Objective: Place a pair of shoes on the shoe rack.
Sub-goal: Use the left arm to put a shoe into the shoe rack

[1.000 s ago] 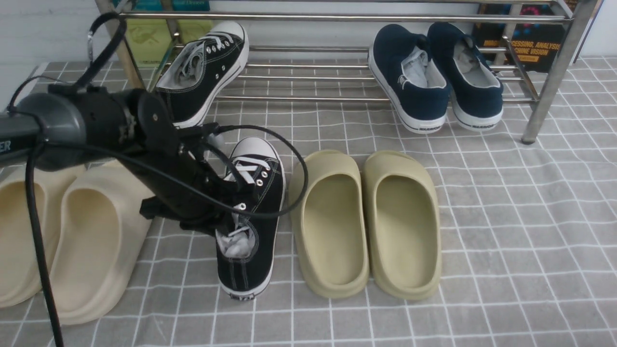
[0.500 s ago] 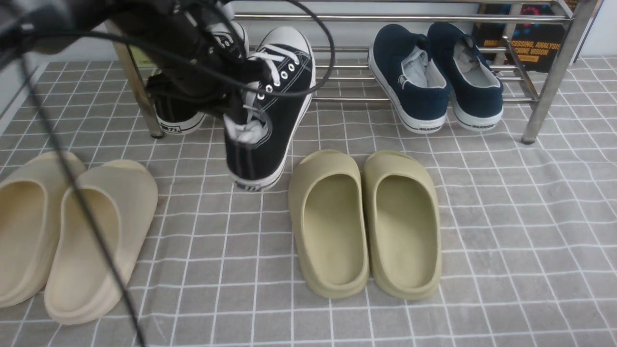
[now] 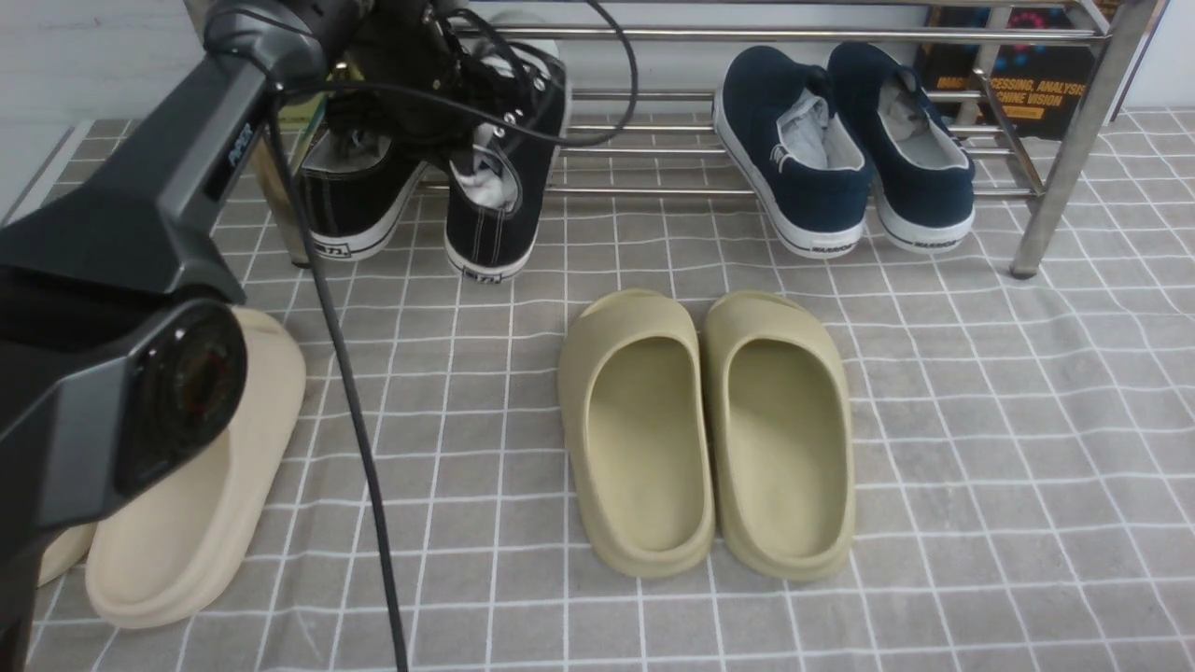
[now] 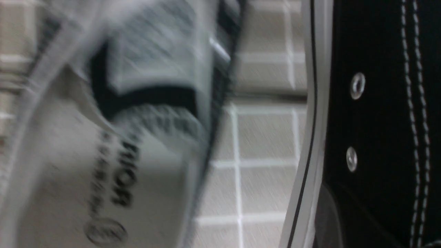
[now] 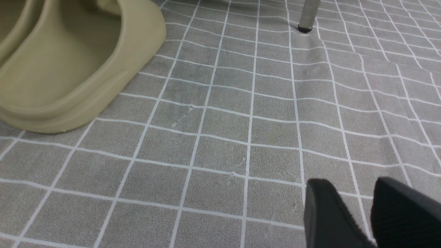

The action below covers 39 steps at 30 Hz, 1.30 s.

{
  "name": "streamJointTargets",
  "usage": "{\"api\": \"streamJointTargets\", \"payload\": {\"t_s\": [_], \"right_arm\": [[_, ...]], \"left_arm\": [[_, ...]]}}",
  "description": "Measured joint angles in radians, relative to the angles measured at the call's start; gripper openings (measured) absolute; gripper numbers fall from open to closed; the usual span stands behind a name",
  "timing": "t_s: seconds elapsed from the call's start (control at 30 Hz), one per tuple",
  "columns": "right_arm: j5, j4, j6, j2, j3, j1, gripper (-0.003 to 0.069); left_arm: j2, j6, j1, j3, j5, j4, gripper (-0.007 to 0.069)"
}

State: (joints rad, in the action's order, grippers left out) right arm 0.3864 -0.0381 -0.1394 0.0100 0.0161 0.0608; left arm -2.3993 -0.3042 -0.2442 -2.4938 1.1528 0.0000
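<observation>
One black sneaker (image 3: 359, 201) rests on the steel shoe rack (image 3: 747, 35) at its left end, heel toward me. My left gripper (image 3: 467, 131), half hidden by cables, is shut on the second black sneaker (image 3: 499, 205) and holds it right beside the first, toe over the rack bars and heel hanging past the front bar. In the left wrist view the held sneaker's black side (image 4: 379, 120) fills one edge and the other sneaker's insole (image 4: 120, 155) is blurred. My right gripper (image 5: 351, 206) hovers low over the floor cloth, empty, with a narrow gap between its fingers.
Two navy slip-ons (image 3: 840, 149) sit on the rack's right part. Olive slides (image 3: 709, 429) lie mid-floor and show in the right wrist view (image 5: 79, 62). A beige slide (image 3: 187, 523) lies front left under my left arm. A rack leg (image 5: 308, 17) stands ahead of the right gripper.
My left arm lifted the second sneaker off the floor and carried it back and up to the rack, beside the first one. The right arm has not visibly moved.
</observation>
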Motion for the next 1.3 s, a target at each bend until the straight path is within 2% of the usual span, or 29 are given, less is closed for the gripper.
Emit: {"api": "streamJointTargets", "payload": {"t_s": [0.17, 0.3, 0.33, 0.43, 0.6, 0.67, 0.9, 1.07, 1.13, 1.2, 1.3], "right_arm": [[0.000, 0.000, 0.000, 0.000, 0.000, 0.000, 0.0239], [0.000, 0.000, 0.000, 0.000, 0.000, 0.000, 0.0239], [0.000, 0.000, 0.000, 0.000, 0.000, 0.000, 0.0239], [0.000, 0.000, 0.000, 0.000, 0.000, 0.000, 0.0239], [0.000, 0.000, 0.000, 0.000, 0.000, 0.000, 0.0239], [0.000, 0.000, 0.000, 0.000, 0.000, 0.000, 0.0239], [0.000, 0.000, 0.000, 0.000, 0.000, 0.000, 0.0239], [0.000, 0.000, 0.000, 0.000, 0.000, 0.000, 0.0239], [0.000, 0.000, 0.000, 0.000, 0.000, 0.000, 0.0239], [0.000, 0.000, 0.001, 0.000, 0.000, 0.000, 0.0239], [0.001, 0.000, 0.001, 0.000, 0.000, 0.000, 0.0239]], "left_arm": [[-0.031, -0.003, 0.000, -0.001, -0.035, 0.024, 0.0015], [-0.036, -0.003, 0.002, -0.001, -0.087, 0.035, 0.0126], [-0.036, -0.003, 0.002, -0.002, -0.091, 0.035, 0.0134], [-0.036, 0.001, 0.002, -0.006, -0.160, 0.041, 0.0266], [-0.036, -0.009, 0.004, -0.006, -0.172, 0.045, 0.0349], [-0.031, -0.052, 0.004, -0.006, -0.169, 0.045, 0.0381], [0.031, -0.053, 0.003, -0.007, -0.105, 0.037, 0.0388], [0.110, 0.008, 0.001, -0.012, -0.008, 0.013, 0.0357], [0.147, 0.078, 0.001, -0.012, 0.079, -0.010, 0.0321], [0.157, 0.096, 0.001, -0.006, 0.092, -0.024, 0.0303], [0.207, 0.139, 0.000, 0.063, 0.097, -0.068, 0.0229]]}}
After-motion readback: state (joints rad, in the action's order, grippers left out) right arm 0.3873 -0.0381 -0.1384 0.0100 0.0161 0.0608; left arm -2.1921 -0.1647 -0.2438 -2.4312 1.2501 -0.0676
